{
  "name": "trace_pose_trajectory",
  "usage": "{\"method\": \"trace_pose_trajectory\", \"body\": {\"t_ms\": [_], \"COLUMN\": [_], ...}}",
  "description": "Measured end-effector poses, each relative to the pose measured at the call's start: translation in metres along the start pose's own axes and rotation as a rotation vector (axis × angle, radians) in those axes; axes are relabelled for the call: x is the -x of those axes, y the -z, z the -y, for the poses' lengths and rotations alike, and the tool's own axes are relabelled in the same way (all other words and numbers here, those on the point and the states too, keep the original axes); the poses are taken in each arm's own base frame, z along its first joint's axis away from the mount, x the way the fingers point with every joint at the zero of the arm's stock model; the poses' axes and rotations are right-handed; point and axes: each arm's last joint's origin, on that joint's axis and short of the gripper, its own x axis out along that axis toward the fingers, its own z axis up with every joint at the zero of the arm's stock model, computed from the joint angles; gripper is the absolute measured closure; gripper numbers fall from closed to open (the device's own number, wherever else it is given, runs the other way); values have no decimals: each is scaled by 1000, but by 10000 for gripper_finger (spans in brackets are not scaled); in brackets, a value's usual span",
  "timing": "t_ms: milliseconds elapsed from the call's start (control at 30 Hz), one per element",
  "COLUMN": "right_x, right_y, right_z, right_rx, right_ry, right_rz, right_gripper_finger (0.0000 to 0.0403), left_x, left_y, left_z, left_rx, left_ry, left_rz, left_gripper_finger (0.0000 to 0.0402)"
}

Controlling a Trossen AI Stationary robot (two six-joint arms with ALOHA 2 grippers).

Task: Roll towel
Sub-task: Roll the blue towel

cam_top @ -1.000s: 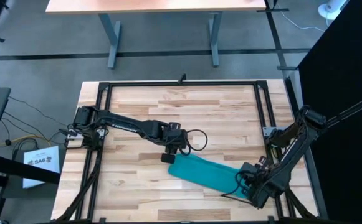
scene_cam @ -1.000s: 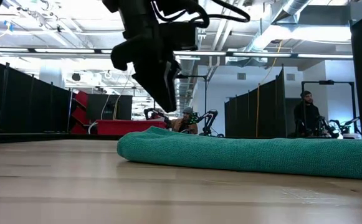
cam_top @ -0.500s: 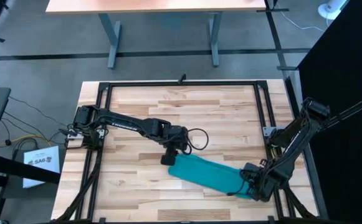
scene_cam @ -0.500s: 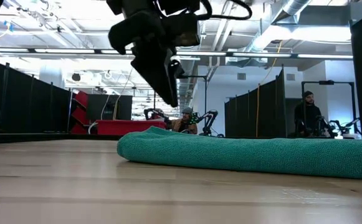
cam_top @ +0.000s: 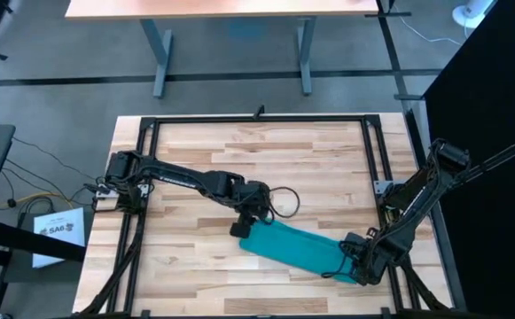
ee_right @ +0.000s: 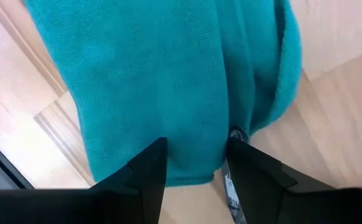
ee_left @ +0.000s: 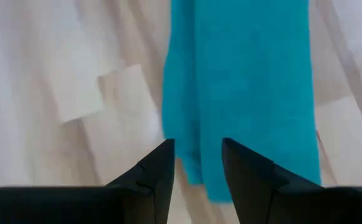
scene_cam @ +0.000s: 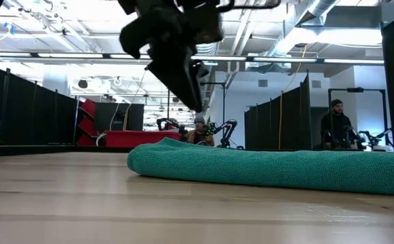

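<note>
The teal towel (cam_top: 297, 250) lies on the wooden table as a long narrow band, slanting from the middle toward the near right corner. In the low view the towel (scene_cam: 271, 168) rests flat along its whole length. My left gripper (cam_top: 241, 229) hovers open above its left end (ee_left: 193, 155), clear of the cloth in the low view (scene_cam: 194, 102). My right gripper (cam_top: 353, 266) is open at the towel's right end, its fingers standing over the cloth (ee_right: 156, 74). My right gripper points down at the towel's right end (ee_right: 193, 149), with the cloth showing in the gap between its two fingers. I cannot tell whether the fingers touch it.
A black frame rail (cam_top: 257, 120) runs around the table top. A cable loop (cam_top: 284, 202) hangs at my left wrist. Bare wood lies on the far and left parts of the table (cam_top: 204, 159). A person (scene_cam: 336, 125) stands in the room behind.
My left gripper has gone a little toward the table's right and near edge, over the towel's left end, and has tipped slightly. My right arm has shifted a little at the towel's right end. The towel has stayed where it was.
</note>
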Motion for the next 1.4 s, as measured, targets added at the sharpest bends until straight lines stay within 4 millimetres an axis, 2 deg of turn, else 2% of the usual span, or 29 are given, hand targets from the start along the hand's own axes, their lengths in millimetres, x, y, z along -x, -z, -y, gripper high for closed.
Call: {"method": "trace_pose_trajectory", "body": {"t_ms": [133, 333, 533, 700, 1033, 1100, 1233, 1400], "right_x": [0, 0, 0, 0, 0, 0, 0, 0], "right_y": [-1, -1, -2, -2, -2, -3, -3, -3], "right_z": [0, -2, -4, -6, -4, -3, -3, -2], "right_rx": [1, -5, -4, 21, 40, 39, 40, 37], "right_ry": [1, -21, -40, -66, -41, -31, -30, -18], "right_rz": [1, 2, 3, 5, 4, 3, 3, 1], "right_gripper_finger": [250, 250, 250, 250, 250, 253, 275, 332], "left_x": [-17, -24, -25, -26, -49, -48, -47, -47], "left_y": [-8, -18, -16, -20, -12, -14, -15, -14], "left_z": [-1, 0, 8, 4, 8, 10, 10, 9], "left_rx": [-7, -12, -11, -5, -5, -9, -6, 2], "left_ry": [20, 90, 157, 135, 170, 169, 168, 166], "left_rz": [-82, -144, -167, -119, -209, -195, -188, -199], "left_gripper_finger": [283, 283, 283, 283, 283, 283, 297, 354]}}
